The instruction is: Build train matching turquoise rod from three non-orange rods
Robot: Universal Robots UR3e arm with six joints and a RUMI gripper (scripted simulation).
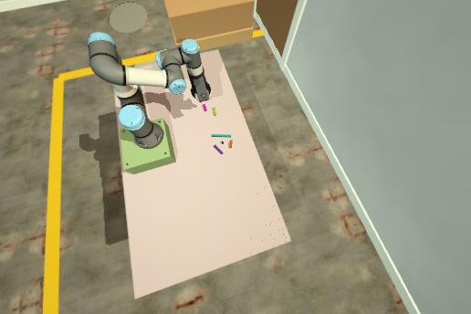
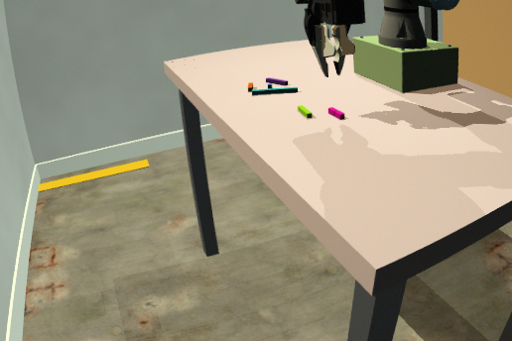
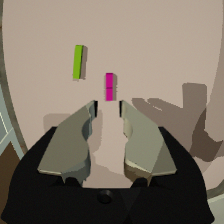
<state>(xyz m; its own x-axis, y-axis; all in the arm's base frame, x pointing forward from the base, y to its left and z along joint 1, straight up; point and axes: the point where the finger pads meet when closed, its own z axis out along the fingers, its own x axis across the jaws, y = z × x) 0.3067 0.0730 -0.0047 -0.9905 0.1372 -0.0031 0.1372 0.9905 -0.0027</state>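
Two magenta rods lie in line, ends touching or almost touching: one magenta rod (image 3: 109,80) (image 2: 332,111) and the other magenta rod (image 3: 109,94) (image 2: 339,115). My gripper (image 1: 202,99) (image 2: 332,74) (image 3: 108,102) is above the table near them, fingers a little apart with nothing between. The lime rod (image 1: 214,111) (image 2: 305,111) (image 3: 78,62) lies beside the magenta pair, a gap between. The turquoise rod (image 1: 221,135) (image 2: 275,90) lies farther off. A small blue rod (image 1: 222,142) (image 2: 270,86) lies between it and the purple rod (image 1: 218,149) (image 2: 277,81).
An orange rod (image 1: 231,144) (image 2: 250,86) lies near the turquoise rod's end, beside the blue rod. The arm's green base block (image 1: 151,156) (image 2: 429,70) stands at one side of the table (image 1: 192,215) (image 2: 278,155). A large cardboard box (image 1: 210,5) stands beyond the table's end.
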